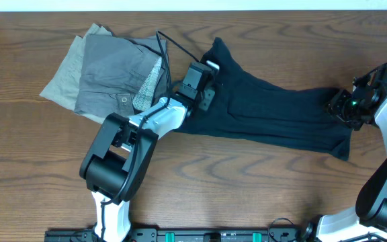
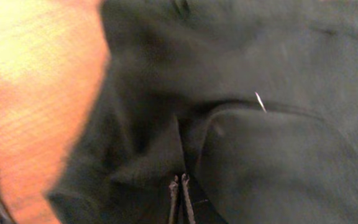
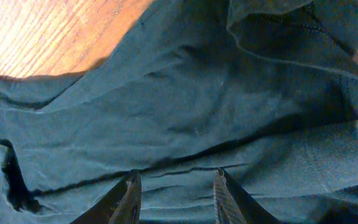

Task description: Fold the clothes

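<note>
Here, black trousers (soft, creased) lie long.

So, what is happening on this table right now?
Two robot arms work on the black trousers, spread across the table. The left gripper is shut at a fold near one end; the right gripper stands open over the other end. A grey piece and a khaki piece lie stacked beside them.
</note>
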`<state>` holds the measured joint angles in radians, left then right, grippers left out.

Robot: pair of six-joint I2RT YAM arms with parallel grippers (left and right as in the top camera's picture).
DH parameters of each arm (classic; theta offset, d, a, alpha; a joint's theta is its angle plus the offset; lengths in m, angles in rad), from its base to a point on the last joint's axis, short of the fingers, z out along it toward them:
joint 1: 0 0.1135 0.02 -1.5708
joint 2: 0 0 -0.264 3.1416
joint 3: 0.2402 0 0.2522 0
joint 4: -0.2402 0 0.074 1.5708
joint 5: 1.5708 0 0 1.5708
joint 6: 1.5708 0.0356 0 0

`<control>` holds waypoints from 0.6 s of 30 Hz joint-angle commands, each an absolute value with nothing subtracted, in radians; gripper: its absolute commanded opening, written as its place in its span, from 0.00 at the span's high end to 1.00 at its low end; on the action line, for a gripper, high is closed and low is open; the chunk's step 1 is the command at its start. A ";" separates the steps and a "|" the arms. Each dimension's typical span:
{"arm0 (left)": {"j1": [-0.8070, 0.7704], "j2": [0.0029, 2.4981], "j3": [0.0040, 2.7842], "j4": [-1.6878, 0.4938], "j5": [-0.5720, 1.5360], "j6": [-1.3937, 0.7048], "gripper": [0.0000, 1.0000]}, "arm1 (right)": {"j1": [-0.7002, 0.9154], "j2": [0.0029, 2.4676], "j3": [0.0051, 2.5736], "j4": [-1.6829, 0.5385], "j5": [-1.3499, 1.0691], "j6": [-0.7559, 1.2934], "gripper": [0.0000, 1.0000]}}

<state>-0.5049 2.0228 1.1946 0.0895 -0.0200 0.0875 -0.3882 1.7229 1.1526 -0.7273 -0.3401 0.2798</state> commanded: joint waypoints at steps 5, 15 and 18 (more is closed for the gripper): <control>-0.454 2.003 1.270 0.047 -0.098 0.135 0.90 | -0.378 1.701 1.163 -0.726 -0.336 0.267 0.60; -0.441 1.960 1.702 -0.649 0.068 0.226 0.53 | -0.378 1.701 1.172 -0.678 -0.352 0.245 0.57; -0.437 1.978 1.798 -0.674 0.076 0.250 0.48 | -0.378 1.701 1.199 -0.692 -0.367 0.245 0.56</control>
